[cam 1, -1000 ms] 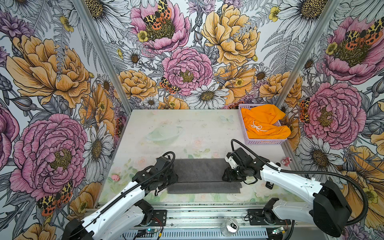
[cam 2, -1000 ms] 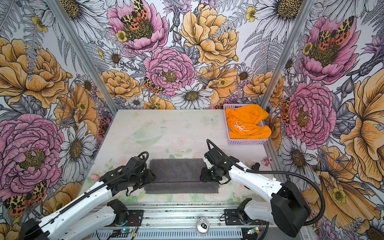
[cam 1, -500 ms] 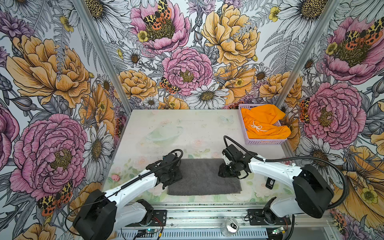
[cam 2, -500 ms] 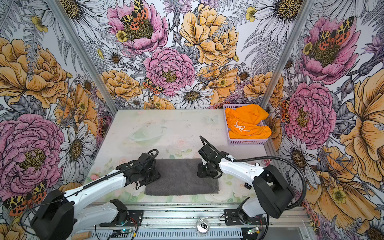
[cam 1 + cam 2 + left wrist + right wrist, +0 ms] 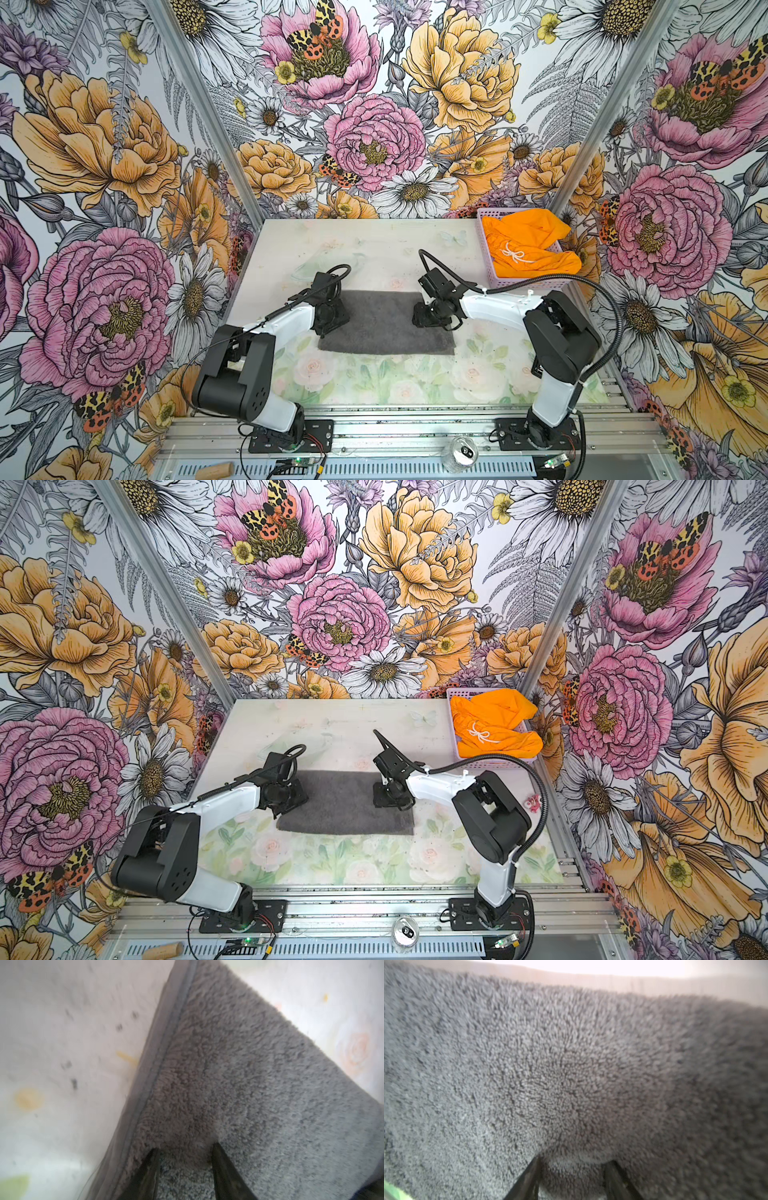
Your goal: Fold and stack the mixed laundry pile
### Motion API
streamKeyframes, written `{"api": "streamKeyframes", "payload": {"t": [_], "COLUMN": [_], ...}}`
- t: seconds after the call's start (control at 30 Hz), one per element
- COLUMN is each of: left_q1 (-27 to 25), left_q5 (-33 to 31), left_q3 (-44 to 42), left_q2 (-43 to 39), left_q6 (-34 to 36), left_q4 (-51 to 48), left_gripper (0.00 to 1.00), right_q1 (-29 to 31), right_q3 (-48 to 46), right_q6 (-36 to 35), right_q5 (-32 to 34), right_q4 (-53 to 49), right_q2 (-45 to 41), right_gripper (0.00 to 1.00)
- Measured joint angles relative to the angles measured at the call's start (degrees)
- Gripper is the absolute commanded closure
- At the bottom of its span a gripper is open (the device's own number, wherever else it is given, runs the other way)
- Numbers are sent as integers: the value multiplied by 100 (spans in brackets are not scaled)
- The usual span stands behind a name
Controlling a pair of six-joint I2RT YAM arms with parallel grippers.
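Currently: towel (image 5: 386, 328) flat mid-bench, shorts (image 5: 528, 249) in basket (image 5: 528, 283). Left claw (image 5: 185, 1149) and right claw (image 5: 572, 1160) half-parted, pile bulging between; held or freed, cannot tell. Suggest both release together, lift straight up, no dragging the far edge.

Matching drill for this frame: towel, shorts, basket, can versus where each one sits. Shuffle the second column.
Things:
1. grey towel
2. orange shorts
3. lavender basket
4. drink can

Places:
A. on the metal rail at the near edge
B. far right corner of the table
C. lying flat, mid-table
D. inside the basket

Pairs: 1-C, 2-D, 3-B, 4-A.
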Motion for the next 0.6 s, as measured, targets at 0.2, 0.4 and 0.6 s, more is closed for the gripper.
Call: {"api": "streamKeyframes", "payload": {"t": [0.2,0.4,0.6], "left_q1": [603,109,-1036], "left_q5": [-79,-354,-481], "left_q3": [721,1093,1331], "left_q2": [675,424,-20], "left_q6": [479,691,555], "left_q4": [66,-138,-90], "left_gripper": [53,12,1], "right_q1": [-83,-144,-485], "right_q3": [1147,1233,715], "right_q6": [-98,-190,-310], "right_q5": [-70,-68,-13], "right_q4": [308,210,11], "right_q2": [914,769,-411], "right_gripper": [49,35,22]}}
